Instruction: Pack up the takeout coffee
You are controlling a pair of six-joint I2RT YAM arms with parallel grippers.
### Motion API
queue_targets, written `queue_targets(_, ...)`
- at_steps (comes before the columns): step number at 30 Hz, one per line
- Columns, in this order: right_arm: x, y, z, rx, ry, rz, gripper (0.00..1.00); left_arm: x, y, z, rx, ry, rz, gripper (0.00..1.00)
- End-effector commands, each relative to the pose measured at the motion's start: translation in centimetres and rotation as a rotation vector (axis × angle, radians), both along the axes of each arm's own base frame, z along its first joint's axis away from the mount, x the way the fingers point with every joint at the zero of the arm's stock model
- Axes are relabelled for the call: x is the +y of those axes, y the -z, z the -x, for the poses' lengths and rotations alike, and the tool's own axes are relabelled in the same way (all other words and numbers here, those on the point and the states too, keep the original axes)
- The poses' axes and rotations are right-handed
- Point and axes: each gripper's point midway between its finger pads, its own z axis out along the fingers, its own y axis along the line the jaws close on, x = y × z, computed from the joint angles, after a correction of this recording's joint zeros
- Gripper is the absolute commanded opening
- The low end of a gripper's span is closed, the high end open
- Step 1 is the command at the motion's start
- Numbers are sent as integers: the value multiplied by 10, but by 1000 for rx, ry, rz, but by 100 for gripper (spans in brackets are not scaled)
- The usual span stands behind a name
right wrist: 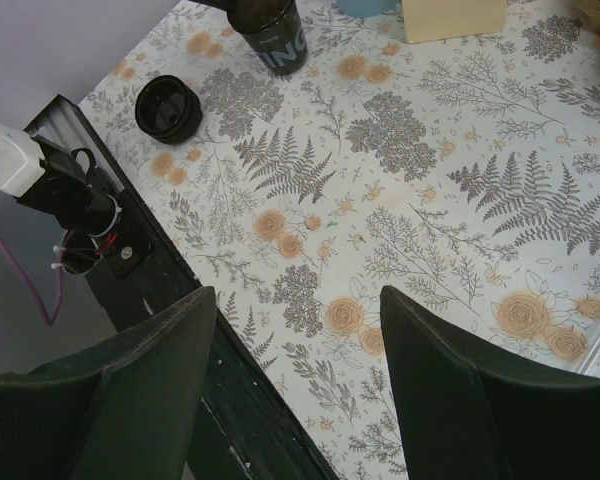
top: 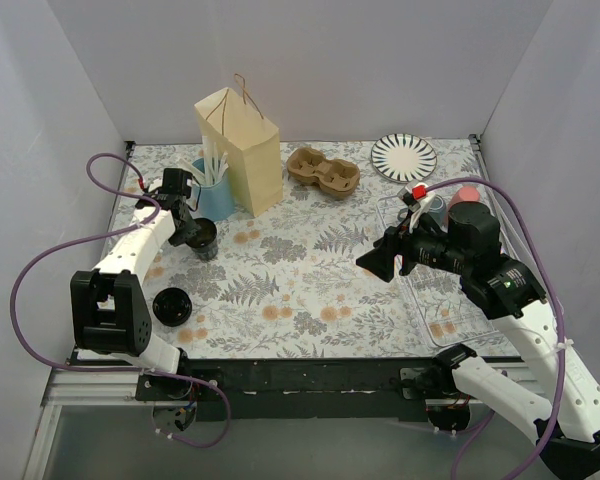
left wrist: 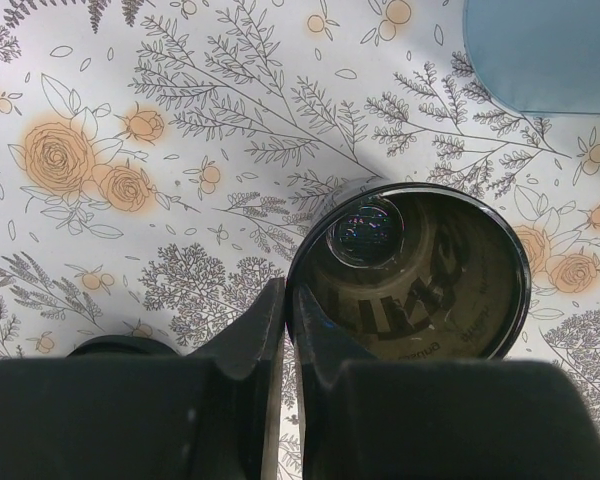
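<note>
Bag: tall tan paper bag (top: pixel 242 150), upright at the back.
Cup: small dark disposable coffee cup (left wrist: pixel 410 270), standing near it.
Left gripper (left wrist: pixel 285 310): pinching the cup's rim.
Right gripper (right wrist: pixel 300 380): spread wide, empty.
Tip: I'd lift it level and clear the bag top first.

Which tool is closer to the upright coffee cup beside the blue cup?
Left. The left tool is at the coffee cup, pinching its rim. The right tool hangs open over the table, well off toward the right side.

Small dark takeout cup (top: pixel 204 238), upright, lidless, white lettering outside, contents unclear.
</note>
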Motion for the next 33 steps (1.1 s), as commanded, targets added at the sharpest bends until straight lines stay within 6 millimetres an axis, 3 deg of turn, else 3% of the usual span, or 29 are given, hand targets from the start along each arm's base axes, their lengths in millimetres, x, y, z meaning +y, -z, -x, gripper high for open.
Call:
queue_targets(1,3,-5,0,-16,-12,-21,75,3,-21,-7,-41,3,-14,0)
queue_targets(12,3,-3,-1,-3,-6,-17,75,0,-31,-11,-71,16,3,0)
queue_targets(14,3,-4,0,-4,-9,-16,75,0,-29,-11,-65,20,6,6)
queue_targets(16,3,-4,0,-4,-6,-16,75,-1,-25,-10,-52,25,9,0)
queue_targets(20,2,-5,1,-3,-6,-17,75,-3,-20,-8,-46,37,12,0)
queue_targets(23,2,-5,0,-2,-3,-15,75,-4,-19,-9,-40,41,17,13)
queue_targets(27,2,-5,0,-1,-4,-16,75,-4,-19,-12,-39,50,14,1)
queue_targets(33,3,-7,0,1,-5,-17,75,-4,-23,-13,-57,55,16,0)
